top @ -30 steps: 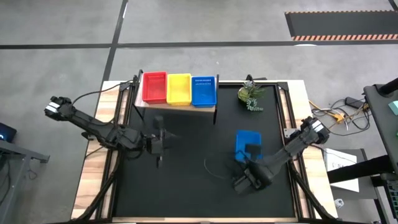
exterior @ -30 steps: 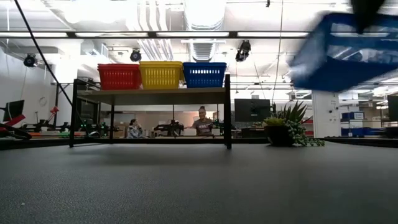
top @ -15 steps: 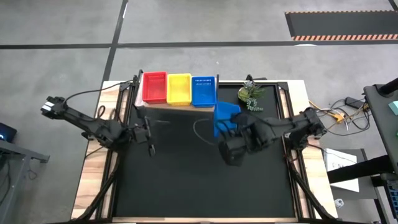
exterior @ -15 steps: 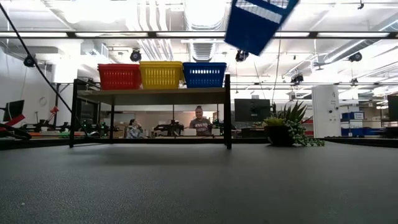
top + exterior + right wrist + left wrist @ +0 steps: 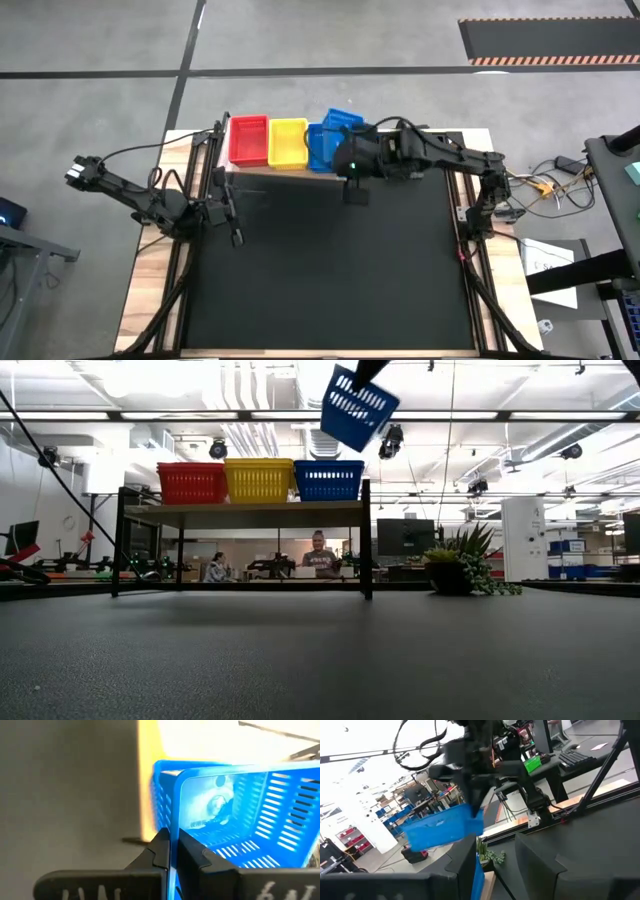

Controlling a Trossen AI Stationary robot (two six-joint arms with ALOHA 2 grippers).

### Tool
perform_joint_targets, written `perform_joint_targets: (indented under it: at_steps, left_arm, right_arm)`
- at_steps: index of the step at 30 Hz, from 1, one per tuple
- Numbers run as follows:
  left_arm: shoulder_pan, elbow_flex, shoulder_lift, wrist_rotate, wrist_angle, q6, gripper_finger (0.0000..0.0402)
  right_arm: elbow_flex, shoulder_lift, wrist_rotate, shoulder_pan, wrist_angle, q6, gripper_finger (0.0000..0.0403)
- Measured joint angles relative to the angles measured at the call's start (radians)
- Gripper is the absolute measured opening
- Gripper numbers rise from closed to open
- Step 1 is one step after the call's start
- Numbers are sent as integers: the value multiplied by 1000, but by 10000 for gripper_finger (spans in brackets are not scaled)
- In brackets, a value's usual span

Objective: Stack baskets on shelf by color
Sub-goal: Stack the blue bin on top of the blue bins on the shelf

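Observation:
A red basket, a yellow basket and a blue basket stand side by side on the pale-wood shelf at the table's far edge. My right gripper is shut on a second blue basket. It holds that basket tilted in the air above the shelf's blue basket. My left gripper is open and empty, high over the table's left part. My right gripper pinches one side wall of the second blue basket at its rim, one finger inside the basket and one outside. In the low view the fingers come at it from above. The basket hangs tilted below them, clear of the shelf and the baskets on it.
A small green potted plant stands on the table to the right of the shelf. The black tabletop stretches from the shelf to the near edge. People show in the room behind the table.
My right gripper has carried the second blue basket from the table's right near part up and toward the far edge, to above the blue basket on the shelf. The basket has stayed tilted and clear of the table. My left gripper has drifted toward the left edge.

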Motion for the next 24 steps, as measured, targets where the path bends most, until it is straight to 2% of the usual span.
perform_joint_targets:
  at_steps: [6,11,24]
  left_arm:
    - [0,0,0,0,0,8,121]
    - [0,0,-2,0,-5,8,121]
    - [0,0,-13,0,-14,8,121]
  right_arm:
    - [-2,0,-38,-90,80,-122,9]
    - [-38,1,-95,-132,162,-155,9]
    - [-170,3,-100,-150,260,-174,9]
